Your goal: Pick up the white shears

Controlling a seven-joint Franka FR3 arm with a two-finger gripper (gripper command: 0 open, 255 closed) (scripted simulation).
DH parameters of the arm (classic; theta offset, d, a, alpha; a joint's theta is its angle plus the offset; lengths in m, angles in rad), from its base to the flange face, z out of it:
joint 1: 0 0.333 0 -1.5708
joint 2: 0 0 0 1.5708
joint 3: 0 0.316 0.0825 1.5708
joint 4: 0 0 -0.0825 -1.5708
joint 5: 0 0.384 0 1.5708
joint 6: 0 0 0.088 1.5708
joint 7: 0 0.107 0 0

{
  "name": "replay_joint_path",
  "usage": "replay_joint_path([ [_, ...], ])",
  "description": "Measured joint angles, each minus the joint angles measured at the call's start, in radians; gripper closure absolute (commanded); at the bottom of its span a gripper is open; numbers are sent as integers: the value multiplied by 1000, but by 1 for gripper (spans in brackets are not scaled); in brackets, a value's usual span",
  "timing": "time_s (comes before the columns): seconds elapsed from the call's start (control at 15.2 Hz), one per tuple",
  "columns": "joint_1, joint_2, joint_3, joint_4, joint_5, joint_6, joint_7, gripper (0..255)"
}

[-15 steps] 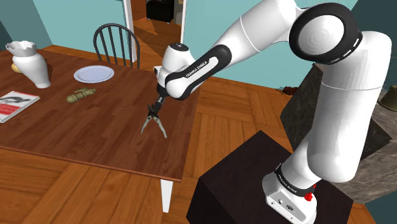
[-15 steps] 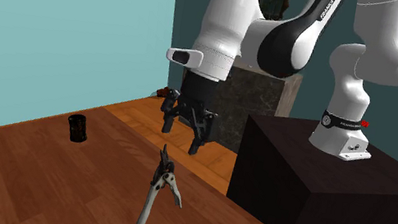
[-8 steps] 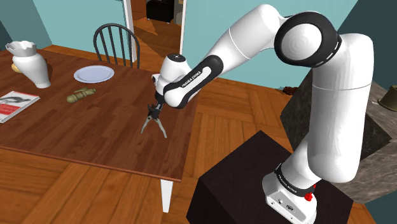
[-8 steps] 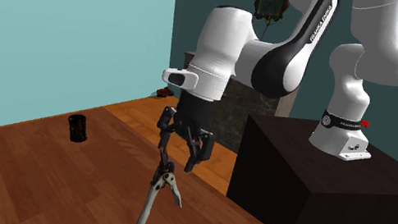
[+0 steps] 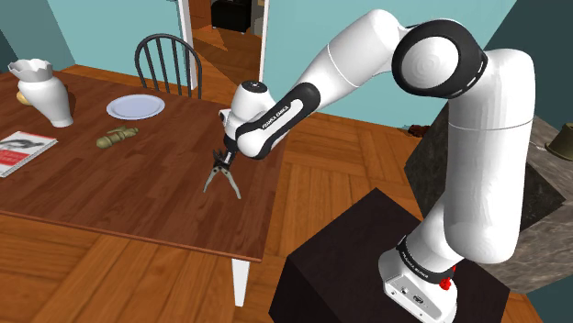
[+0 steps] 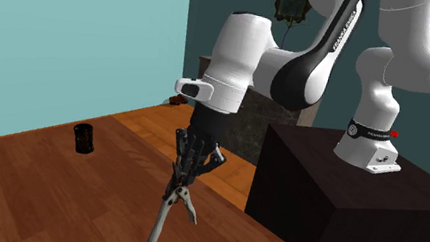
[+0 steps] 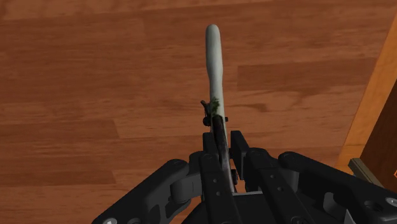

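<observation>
The shears (image 5: 223, 181) lie on the wooden table (image 5: 138, 202) near its right edge in the shoulder view, with pale grey-white handles splayed toward the front and a dark blade end. My gripper (image 5: 220, 163) points down over that blade end. In the second exterior view the gripper (image 6: 187, 172) stands on the upper end of the shears (image 6: 163, 215), fingers drawn together. In the wrist view the gripper (image 7: 219, 143) clasps the dark blade between its fingers (image 7: 208, 167), and one pale handle of the shears (image 7: 215, 57) stretches away from it over the wood.
Across the table sit a white plate (image 5: 135, 106), a white vase (image 5: 41, 90), a small yellowish object (image 5: 117, 137) and a magazine (image 5: 18, 151). A dark chair (image 5: 168, 62) stands behind. A black cup (image 6: 83, 139) is on the table. The dark stand (image 5: 386, 266) is beside the table edge.
The gripper has come down from above the shears onto their blade end, and its fingers have gone from wide apart to closed on the blade. The shears still lie on the table.
</observation>
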Motion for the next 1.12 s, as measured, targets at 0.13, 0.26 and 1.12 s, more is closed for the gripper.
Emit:
replay_joint_path([
  [0.13, 0, 0, 0, 0, 0, 0, 0, 255],
  [0.26, 0, 1, 0, 1, 0, 1, 0, 255],
  [1.12, -18, -121, 24, 0, 26, -121, -15, 255],
])
